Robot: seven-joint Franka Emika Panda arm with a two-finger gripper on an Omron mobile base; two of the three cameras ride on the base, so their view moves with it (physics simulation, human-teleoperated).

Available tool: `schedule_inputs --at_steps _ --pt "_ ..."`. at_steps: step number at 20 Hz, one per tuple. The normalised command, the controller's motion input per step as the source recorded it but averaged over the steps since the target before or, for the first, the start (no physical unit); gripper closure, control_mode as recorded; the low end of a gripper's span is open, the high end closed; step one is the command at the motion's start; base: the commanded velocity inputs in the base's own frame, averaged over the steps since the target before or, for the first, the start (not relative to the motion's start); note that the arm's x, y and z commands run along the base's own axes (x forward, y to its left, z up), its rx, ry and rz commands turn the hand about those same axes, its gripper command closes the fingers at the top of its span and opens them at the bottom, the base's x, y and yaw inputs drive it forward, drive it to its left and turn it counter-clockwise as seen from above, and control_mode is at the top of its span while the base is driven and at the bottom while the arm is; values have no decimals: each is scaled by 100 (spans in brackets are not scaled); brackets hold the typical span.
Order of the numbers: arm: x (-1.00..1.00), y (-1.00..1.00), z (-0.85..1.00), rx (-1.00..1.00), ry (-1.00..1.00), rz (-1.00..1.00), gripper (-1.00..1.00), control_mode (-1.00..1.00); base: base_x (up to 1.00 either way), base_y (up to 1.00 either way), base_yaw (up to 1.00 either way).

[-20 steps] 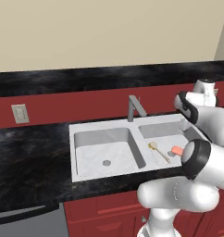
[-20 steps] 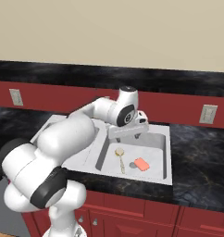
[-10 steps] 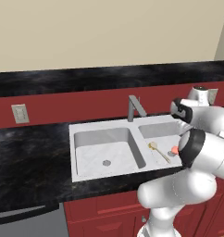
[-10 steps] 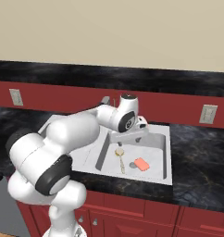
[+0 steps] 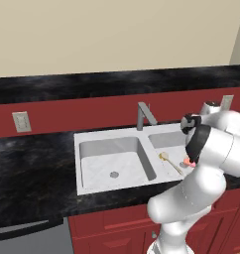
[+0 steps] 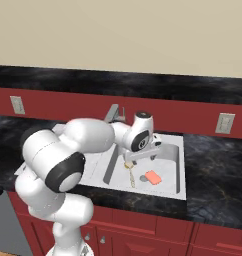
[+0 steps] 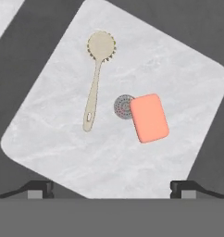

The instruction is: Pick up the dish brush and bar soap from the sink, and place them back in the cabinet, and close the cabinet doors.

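Your tool (image 7: 112, 187) hangs released above the right basin of the sink (image 7: 197, 78), its two dark tips spread wide apart and holding nothing. Both things lie flat on the basin floor below it. The dish brush (image 7: 96, 78) sits toward the left tip in the hand view, a thin pale-yellow stick whose long axis runs nearly straight away from the tool, with the round bristled head at the far end. The bar soap (image 7: 149, 118), a smooth salmon-orange rounded block, lies just beside the handle's end, overlapping the grey round drain (image 7: 122, 106). The basin is white marble-look, set in a black speckled bench (image 6: 218, 175).
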Motion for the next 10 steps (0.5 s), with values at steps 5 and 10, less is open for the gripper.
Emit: schedule_inputs --at_steps 5,10 --pt "22 -14 -34 0 0 3 -100 -100 0 0 0" --pt "22 -2 -33 0 0 1 -100 -100 0 0 0"
